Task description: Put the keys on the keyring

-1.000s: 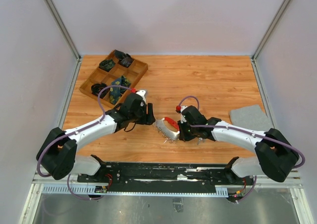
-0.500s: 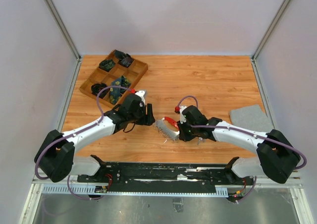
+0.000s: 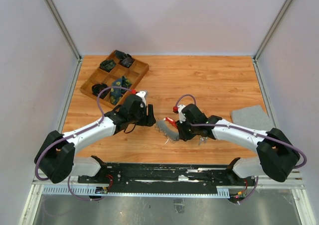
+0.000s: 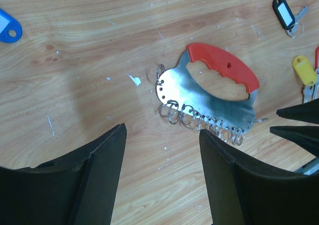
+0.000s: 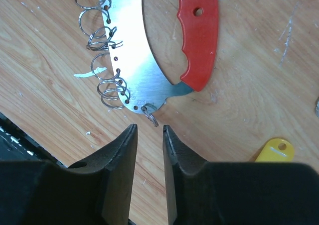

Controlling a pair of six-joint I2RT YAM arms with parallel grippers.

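Observation:
The keyring [image 4: 209, 98], a silvery curved plate with a red plastic grip [image 4: 224, 68] and several wire rings along its edge, lies flat on the wooden table, also seen at keyring [image 3: 167, 127] and keyring [image 5: 137, 60]. My left gripper [image 4: 162, 135] hovers open just short of its ring side, with bare wood between the fingers. At the plate's end, my right gripper [image 5: 149, 130] is slightly open and holds nothing. A small ring [image 5: 151, 117] lies just ahead of its tips. A yellow-headed key [image 4: 304, 69] lies right of the keyring, and its yellow head [image 5: 274, 150] also shows beside my right fingers.
A black-tagged key [image 4: 285, 13] lies far right and a blue tag [image 4: 7, 27] far left. The wooden compartment tray [image 3: 141, 71] with dark items sits at the back left. A grey cloth [image 3: 251, 118] lies at the right. Walls enclose the table.
The right jaws have parted from shut and let go of the keyring's end. The keyring and right gripper have shifted slightly left. The left arm has hardly moved.

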